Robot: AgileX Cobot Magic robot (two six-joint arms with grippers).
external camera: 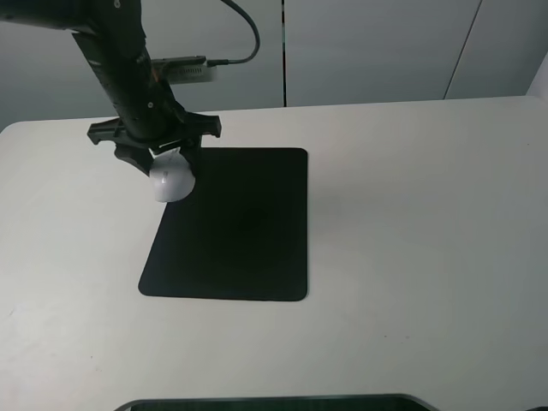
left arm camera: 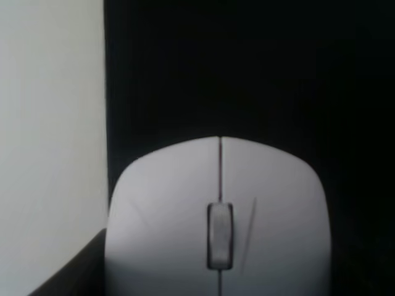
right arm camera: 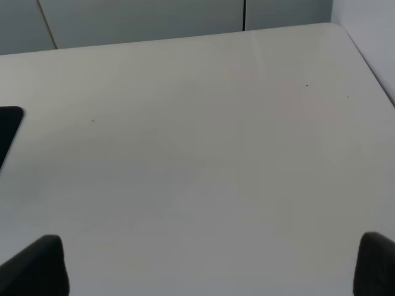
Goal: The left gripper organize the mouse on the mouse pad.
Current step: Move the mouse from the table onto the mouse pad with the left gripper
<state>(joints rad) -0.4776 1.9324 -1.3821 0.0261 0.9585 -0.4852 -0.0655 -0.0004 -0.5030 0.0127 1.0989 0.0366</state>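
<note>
From high up, my left claw (external camera: pixel 171 159) hangs from its black arm over the far left part of the table (external camera: pixel 428 223), with a cable (external camera: pixel 244 30) looping behind it. It is clamped on the mouse (external camera: pixel 173 179): the two dark fingers close in on the white shell from either side. The mouse is at the far left corner of the pad (external camera: pixel 248 231), overlapping the pad's left edge, so part of it is over black mat and part over pale table. I cannot tell whether it rests on the pad or hangs just above it. The pad lies flat, left of the table's middle, with its long sides running from the far edge toward the near edge. My left wrist camera looks straight along the mouse (left arm camera: pixel 216 216), which fills the lower part of the picture with its wheel (left arm camera: pixel 219 235) set in the centre seam. The pad (left arm camera: pixel 247 61) is beyond and beneath it, and bare table (left arm camera: pixel 49 123) runs along one side. A dark wedge at the corner is one finger (left arm camera: pixel 65 277) against the shell. My right wrist camera shows my right claw (right arm camera: pixel 207 271) with its tips wide apart and nothing between them, over bare table (right arm camera: pixel 197 142). A rounded corner of the pad (right arm camera: pixel 8 123) shows at the picture's edge, well apart from this claw.
</note>
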